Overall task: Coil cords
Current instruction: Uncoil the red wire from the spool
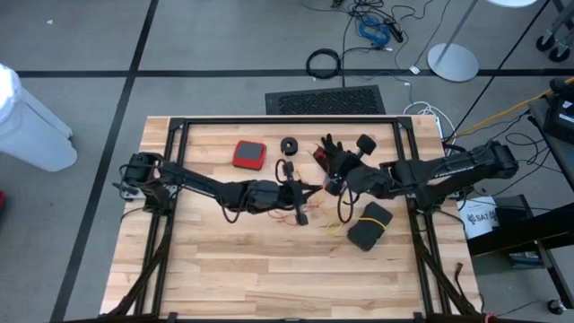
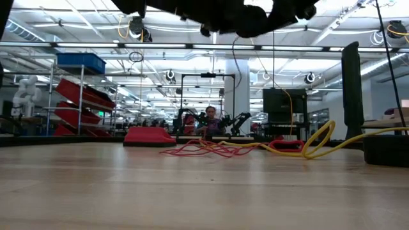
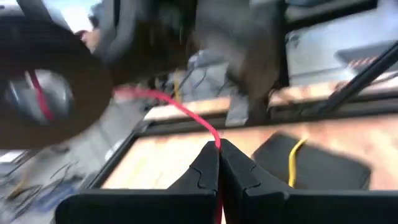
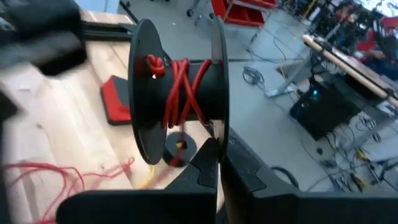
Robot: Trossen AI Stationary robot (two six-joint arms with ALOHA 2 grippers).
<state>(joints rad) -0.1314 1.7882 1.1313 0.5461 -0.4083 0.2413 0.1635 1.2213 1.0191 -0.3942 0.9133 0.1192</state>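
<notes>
Overhead, a pale wood-plank table (image 1: 269, 269) framed by black rails, set on grey floor crossed by dark tape lines. Left gripper (image 1: 300, 213) near frame centre, fingers (image 3: 205, 171) pressed together and pinching the red-orange cord (image 3: 180, 107), strand running up from the fingertips toward a blurred black reel (image 3: 43, 93) at upper left of the left wrist view. Right gripper (image 1: 334, 186) just right of centre, closed on the rim of a black reel (image 4: 177, 99) wound with a few turns of red cord, flanges upright in the right wrist view. Loose red loops (image 2: 204, 151) lying on the wood at mid-frame in the low view, beside a yellow cord (image 2: 319, 142) arcing toward the right edge. Elsewhere on the table: a red square pad (image 1: 249, 154) upper centre, a small black reel (image 1: 289, 144) beside it, a black glove (image 1: 335, 152) just right of that, a black pouch (image 1: 369, 224) crossed by yellow cord lower right. Beyond the far edge, a black floor mat (image 1: 325, 100), a thick black cable ring (image 1: 324, 63), a round white stand base (image 1: 452, 62), tangled cables at top. Behind the table in the low view, a bright workshop: blue and red shelf bins (image 2: 80, 89) at left, ceiling lights, a seated person (image 2: 211, 121) at another arm station far back.
</notes>
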